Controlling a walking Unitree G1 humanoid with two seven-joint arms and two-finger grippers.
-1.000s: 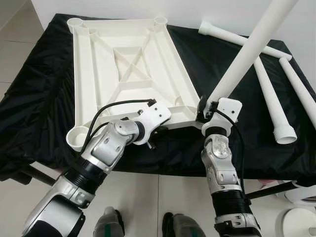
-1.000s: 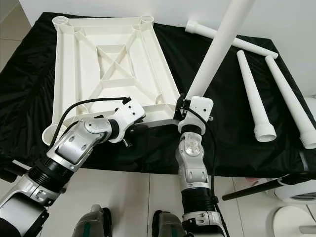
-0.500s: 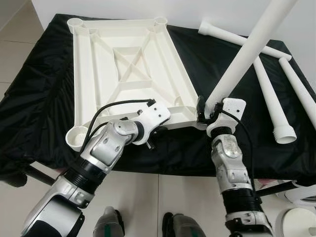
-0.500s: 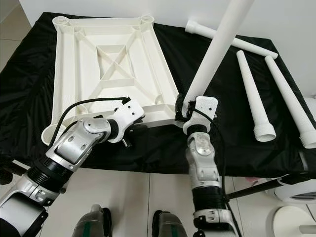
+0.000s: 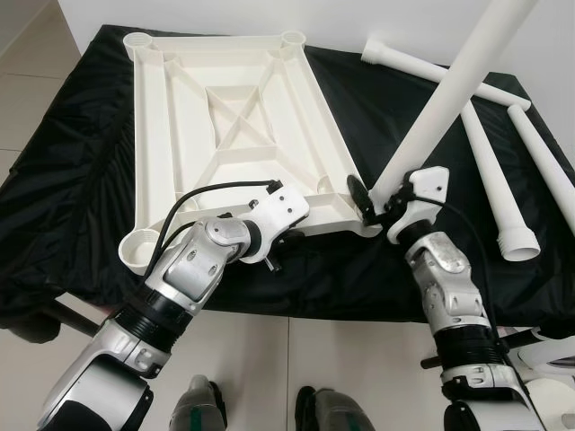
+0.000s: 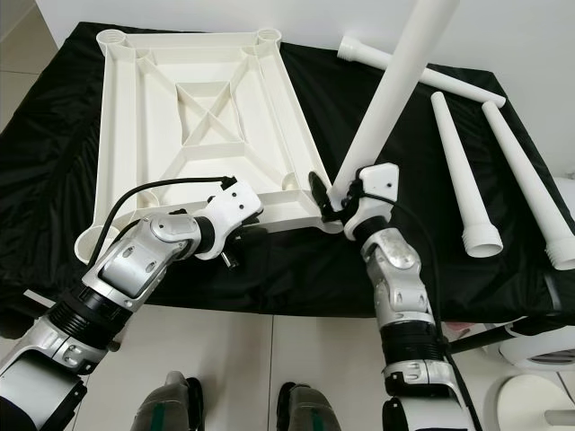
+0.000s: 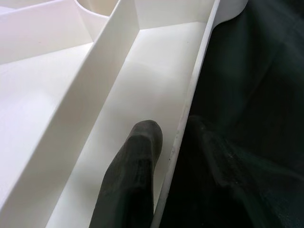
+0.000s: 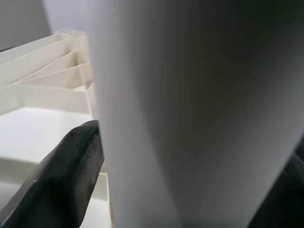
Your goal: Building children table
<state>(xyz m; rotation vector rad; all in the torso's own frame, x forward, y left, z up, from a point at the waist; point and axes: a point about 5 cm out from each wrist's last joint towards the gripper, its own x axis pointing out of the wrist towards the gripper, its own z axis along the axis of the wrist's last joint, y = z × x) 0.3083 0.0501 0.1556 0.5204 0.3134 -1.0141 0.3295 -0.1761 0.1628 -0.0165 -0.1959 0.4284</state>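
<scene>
A: Here we are at the black-draped work table [image 5: 81, 180], and the white tabletop [image 5: 238, 126] lies upside down on it, ribs and 4 corner sockets facing up. The right gripper [image 5: 375, 199] is clamped around the lower end of a white leg [image 5: 454, 85], which stands about upright, its foot in the near-right corner socket [image 5: 358, 215].

B: And the left gripper [image 5: 286, 235] is pinching the tabletop's near rim, 1 black finger [image 7: 130, 180] inside the channel, the other out of sight under the edge. It looks closed on that rim, bracing the panel.

A: So what makes this step go well?

B: I'd say the leg needs to stay upright while it is screwed in. The end is already in the corner socket. Keep it square in the hole, and press straight down with the twist.

A: And the left arm?

B: It should hold firm, since the panel could slide on that cloth under the push.

A: 3 more legs [image 5: 490, 166] wait on the cloth off to the right, well apart from the tabletop.

B: Any brands or writing?

A: Nothing readable. The plastic parts are plain white, and I see no label on the arms either.
</scene>
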